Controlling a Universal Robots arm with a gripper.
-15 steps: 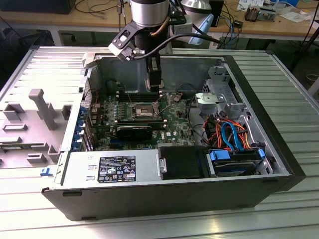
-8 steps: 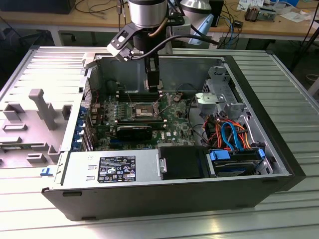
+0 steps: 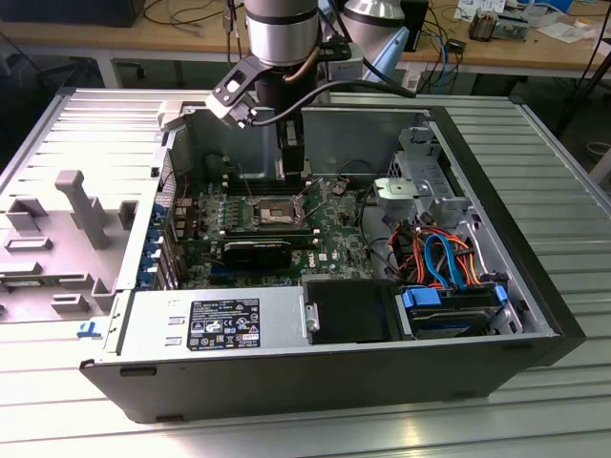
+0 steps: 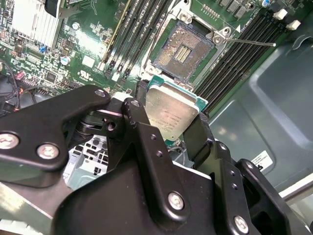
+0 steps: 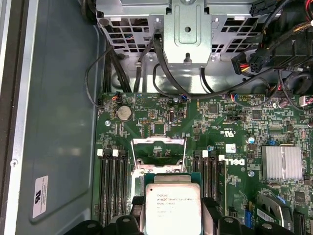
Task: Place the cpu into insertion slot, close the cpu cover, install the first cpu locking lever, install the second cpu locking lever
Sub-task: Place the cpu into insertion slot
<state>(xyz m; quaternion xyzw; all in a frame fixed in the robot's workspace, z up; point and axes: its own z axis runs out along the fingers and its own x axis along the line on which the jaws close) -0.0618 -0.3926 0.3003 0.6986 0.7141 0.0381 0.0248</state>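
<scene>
**Observer:** Entry. Jaws, state?
**Arm:** About half open, on the small, pale silvery-tan square cpu (image 4: 171, 110), pinched by two opposite edges. Its flat metal face is turned up toward my cameras. Nothing else is in the grip.

**Observer:** Location?
**Arm:** I hang inside the open grey computer case (image 3: 520, 277), which lies on the ribbed metal tabletop (image 3: 568, 172). The chip is in the air over the green circuit board (image 4: 78, 46) and touches nothing but me.

**Observer:** Target?
**Arm:** The square insertion slot (image 4: 188, 49), dark centre and silver rim, is bare and empty. In the second wrist view it lies just past the chip's far edge, near but apart, between the banks of long black memory slots (image 4: 142, 29).

**Observer:** Alignment?
**Arm:** The chip is near square, so there is no long axis to note. Its edges run roughly parallel with the rim's, by my judgement only. Height above the slot: cannot tell.

**Observer:** Cover, levers?
**Arm:** The thin silver metal cpu cover frame (image 5: 159, 141) stands swung up off the slot. One thin wire locking lever (image 4: 254, 42) sticks out free beside it. Step judged: first of four, chip not yet seated.
</scene>
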